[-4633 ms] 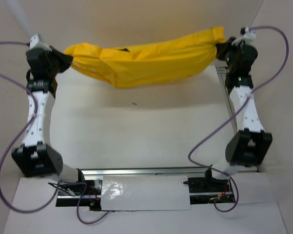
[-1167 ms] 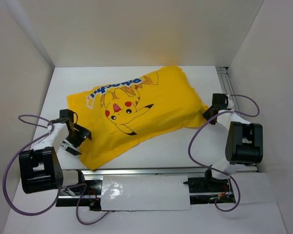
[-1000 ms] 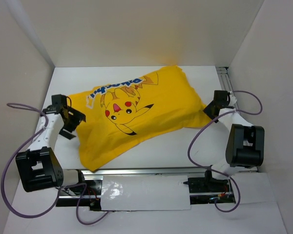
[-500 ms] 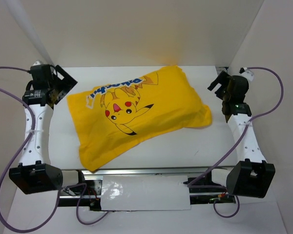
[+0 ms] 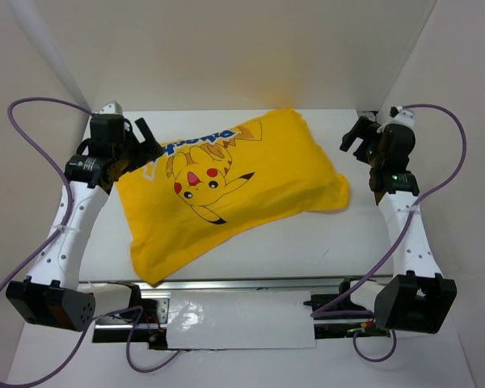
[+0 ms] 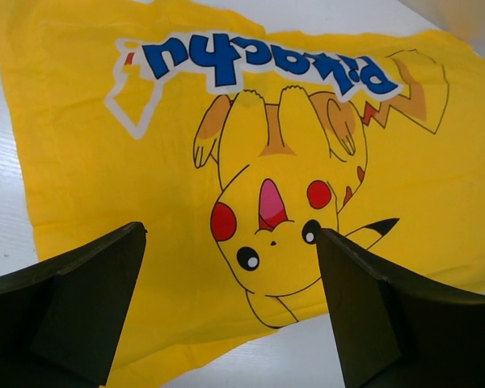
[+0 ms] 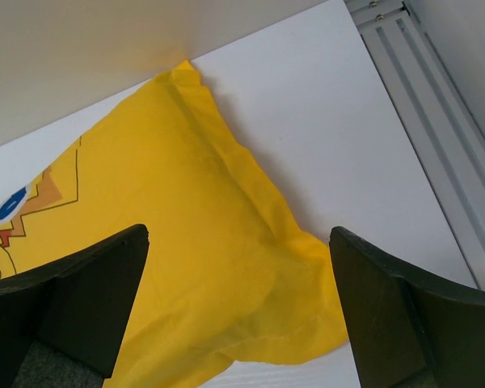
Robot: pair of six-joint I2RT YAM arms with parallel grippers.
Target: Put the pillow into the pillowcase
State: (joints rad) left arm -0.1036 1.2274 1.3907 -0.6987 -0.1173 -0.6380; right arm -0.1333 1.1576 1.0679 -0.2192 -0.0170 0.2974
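Note:
The yellow pillowcase [image 5: 226, 186] lies flat on the white table, slightly rumpled, with its Pikachu print and blue lettering face up. No part of the pillow shows in any view. My left gripper [image 5: 148, 139] hovers open over the case's far-left corner. In the left wrist view, the left gripper [image 6: 230, 233] has nothing between its fingers, and the printed pillowcase [image 6: 81, 162] lies below them. My right gripper [image 5: 356, 137] hangs open above the table, just right of the case's far-right side. The right wrist view shows the right gripper [image 7: 238, 234] empty above the pillowcase [image 7: 170, 162] and its right corner.
White walls close in the table on the left, back and right. An aluminium rail [image 5: 373, 137] runs along the right edge, and it also shows in the right wrist view as the rail [image 7: 436, 121]. Another rail [image 5: 242, 284] crosses the near edge by the arm bases. Purple cables loop from both arms.
Both arms have risen and stretched out from low folded poses. The left gripper swung to the case's far-left corner; the right gripper opened and lifted off its right corner. The case lies still.

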